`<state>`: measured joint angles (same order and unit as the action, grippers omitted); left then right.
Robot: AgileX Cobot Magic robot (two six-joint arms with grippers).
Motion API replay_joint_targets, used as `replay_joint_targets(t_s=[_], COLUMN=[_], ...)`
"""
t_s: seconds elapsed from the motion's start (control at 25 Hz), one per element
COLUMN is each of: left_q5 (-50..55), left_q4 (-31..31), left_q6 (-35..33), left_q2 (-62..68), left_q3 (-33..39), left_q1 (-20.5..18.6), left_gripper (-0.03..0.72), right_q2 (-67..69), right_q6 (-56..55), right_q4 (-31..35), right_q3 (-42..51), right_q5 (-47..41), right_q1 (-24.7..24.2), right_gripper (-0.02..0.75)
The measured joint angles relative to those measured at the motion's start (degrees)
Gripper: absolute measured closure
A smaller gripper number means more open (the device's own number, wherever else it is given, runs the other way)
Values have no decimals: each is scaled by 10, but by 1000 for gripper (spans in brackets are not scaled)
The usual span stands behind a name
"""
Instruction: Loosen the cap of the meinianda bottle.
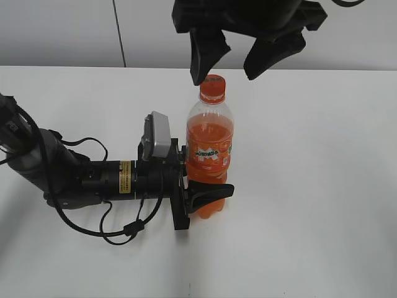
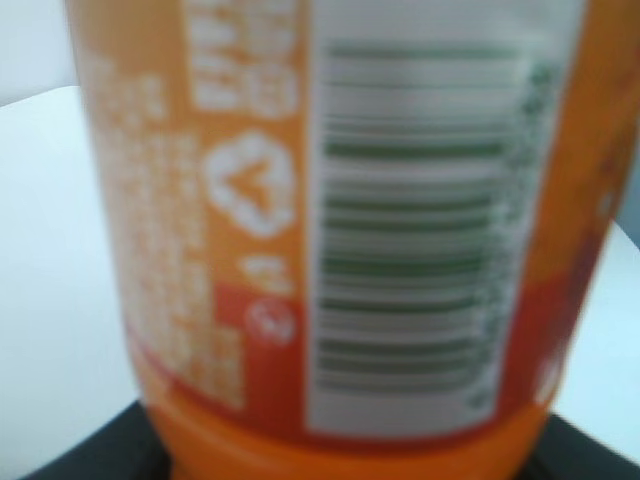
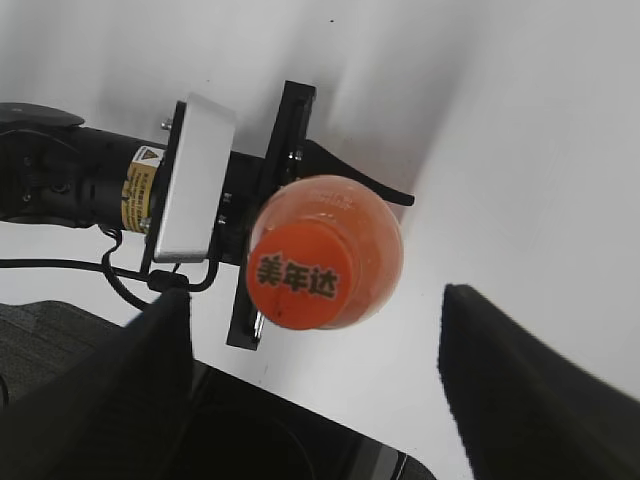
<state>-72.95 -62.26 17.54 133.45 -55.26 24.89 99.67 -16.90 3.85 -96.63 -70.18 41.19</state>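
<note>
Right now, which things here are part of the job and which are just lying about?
Job:
- bottle
- cap
- left gripper, shut on the bottle
- right gripper, open above the cap

Just there:
- table
- cable trailing from the left arm

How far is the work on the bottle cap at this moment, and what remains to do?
Done: the left hand is closed on the lower body of the Mirinda bottle, which stands upright on the white table. In hand: the right hand hangs open just above the orange cap, one finger on each side, not touching it. Left: lower it, close on the cap and twist. The cap shows no sign of being loosened.
</note>
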Motion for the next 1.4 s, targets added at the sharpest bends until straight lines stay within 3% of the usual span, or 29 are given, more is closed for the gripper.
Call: replay_joint_targets(t_s=[0.28, 0.68, 0.96, 1.4], left_q5=[0, 0, 0, 0], left_q4=[0, 0, 0, -1], left_q6=[0, 0, 0, 0], left_q2=[0, 0, 0, 0], left_q3=[0, 0, 0, 0], left_q1=[0, 0, 0, 0], left_gripper=[305, 305, 305, 305], right_q2=[3, 33, 33, 33], right_q6=[4, 24, 28, 35], right_q4=[4, 15, 7, 7], right_q3=[1, 1, 1, 1], right_q5=[0, 1, 1, 13], right_q1=[0, 0, 0, 0], right_gripper=[216, 229, 331, 340])
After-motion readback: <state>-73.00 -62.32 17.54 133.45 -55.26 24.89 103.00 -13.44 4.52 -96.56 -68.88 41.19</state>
